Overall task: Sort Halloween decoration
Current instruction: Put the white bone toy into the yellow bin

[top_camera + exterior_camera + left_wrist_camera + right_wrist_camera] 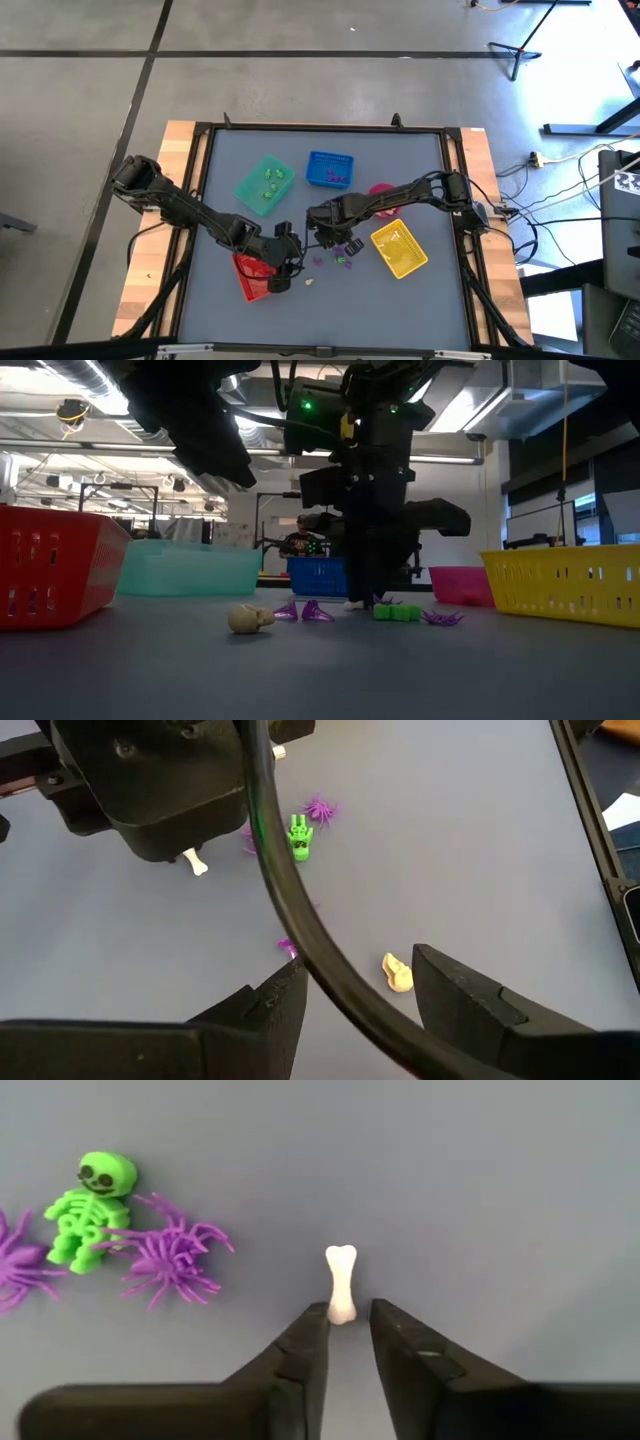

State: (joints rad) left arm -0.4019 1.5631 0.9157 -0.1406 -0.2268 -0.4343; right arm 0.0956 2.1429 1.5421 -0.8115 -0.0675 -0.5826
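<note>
The right gripper (pixel 347 1325), fingers narrow about one end of the small white plastic bone (pixel 341 1283) beside the green plastic skeleton (pixel 88 1210), should seat deeper before lifting; the left gripper (pixel 350 998) hangs open nearby.

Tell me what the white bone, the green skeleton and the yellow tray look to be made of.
White bone: probably hard moulded plastic, smooth and matt, one even colour, rounded knobs.
Green skeleton: likely the same, bright uniform green with moulded ribs and dark printed eyes.
Yellow tray: plastic, slightly glossy, thin slotted walls with light showing through.
</note>
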